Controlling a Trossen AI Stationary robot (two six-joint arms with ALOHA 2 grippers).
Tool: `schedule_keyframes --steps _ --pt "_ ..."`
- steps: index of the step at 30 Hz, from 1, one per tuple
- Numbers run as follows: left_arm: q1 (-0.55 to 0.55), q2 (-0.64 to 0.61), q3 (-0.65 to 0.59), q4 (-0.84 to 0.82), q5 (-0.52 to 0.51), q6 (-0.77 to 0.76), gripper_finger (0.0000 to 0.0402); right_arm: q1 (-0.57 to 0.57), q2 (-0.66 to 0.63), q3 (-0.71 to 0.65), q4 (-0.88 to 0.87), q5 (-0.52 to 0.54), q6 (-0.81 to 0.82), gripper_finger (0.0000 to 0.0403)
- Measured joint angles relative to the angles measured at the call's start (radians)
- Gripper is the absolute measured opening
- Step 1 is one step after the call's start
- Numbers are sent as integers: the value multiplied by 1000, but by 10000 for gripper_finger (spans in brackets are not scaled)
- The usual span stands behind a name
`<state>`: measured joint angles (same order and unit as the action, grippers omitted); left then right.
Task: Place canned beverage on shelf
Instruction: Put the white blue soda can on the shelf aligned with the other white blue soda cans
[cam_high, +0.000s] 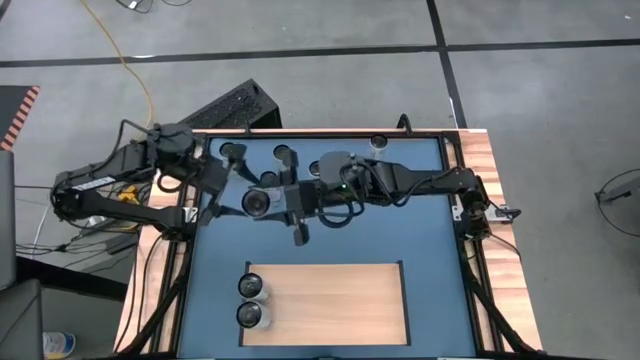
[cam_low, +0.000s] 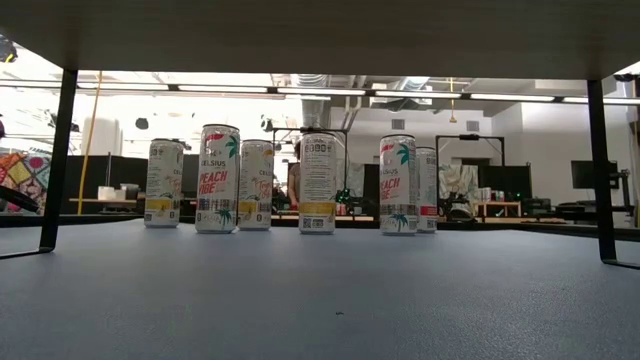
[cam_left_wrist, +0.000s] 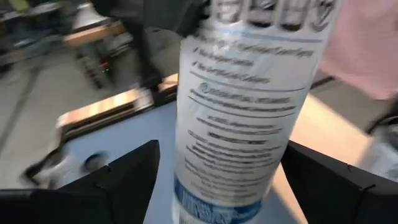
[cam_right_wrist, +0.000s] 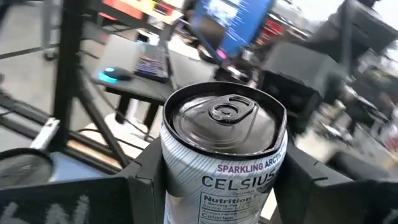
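Note:
A white Celsius can (cam_high: 258, 203) is held high over the blue table (cam_high: 420, 230), top up, with my right gripper (cam_right_wrist: 221, 180) shut on it. My left gripper (cam_left_wrist: 221, 162) is open, one dark finger (cam_left_wrist: 124, 180) on each side of the same can's printed wall (cam_left_wrist: 242, 112), with a gap on both sides. The shelf (cam_high: 340, 305), a pale wood panel, lies at the table's near side and carries two upright cans (cam_high: 250, 300) at its left end. Neither gripper shows in the low view. My right gripper pinches the can's side wall just below the top rim (cam_right_wrist: 171, 168) between its two fingers (cam_right_wrist: 140, 183). The fingers reach in level from the table's right and lie across the can. The can stays roughly upright, top rim and tab showing.
Several more cans (cam_low: 318, 182) stand upright in a row along the table's far side. The shelf's dark legs (cam_low: 55, 160) stand at the left and right of the low view. Wooden strips (cam_high: 490, 170) border the table, and cables run along its edges.

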<state>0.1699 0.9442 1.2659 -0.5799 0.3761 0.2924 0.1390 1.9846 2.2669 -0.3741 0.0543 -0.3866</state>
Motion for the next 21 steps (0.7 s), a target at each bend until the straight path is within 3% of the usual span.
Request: schedule_keyframes --steps 9,14,21 --pt "2 -121 0 -71 -202 -44 317 9 -1 -1 -79 93 302 195" --pt "1 -185 0 -89 -234 -102 318 17 -1 -1 -164 117 354 195" --pt "0 -260 0 -89 -228 -150 318 60 54 -18 -157 145 363 195"
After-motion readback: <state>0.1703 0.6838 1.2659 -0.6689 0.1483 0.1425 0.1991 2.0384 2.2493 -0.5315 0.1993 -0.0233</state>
